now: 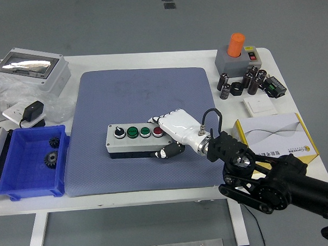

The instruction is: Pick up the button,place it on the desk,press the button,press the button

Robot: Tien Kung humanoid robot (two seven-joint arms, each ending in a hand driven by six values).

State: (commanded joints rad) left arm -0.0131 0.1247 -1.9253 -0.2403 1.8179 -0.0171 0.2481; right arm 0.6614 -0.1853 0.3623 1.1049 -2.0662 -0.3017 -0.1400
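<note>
Gripping button box [136, 139], right hand [178, 128] fingers around its right end

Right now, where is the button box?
In the head view the button box lies on the blue-grey mat, near its front centre, with the right robot hand gripping its right end and the blue bin to its left.

You have one button box [133, 139] at the centre of the frame, carrying four controls: one black knob [120, 132], two green buttons [132, 132] and one red button [157, 133]. At lower left, one blue bin [30, 185] holds two gears [49, 159]. You get one orange-topped switch box [237, 55] at upper right, and one grey lidded box [30, 70] at upper left. One robot hand [176, 131] shows.
</note>
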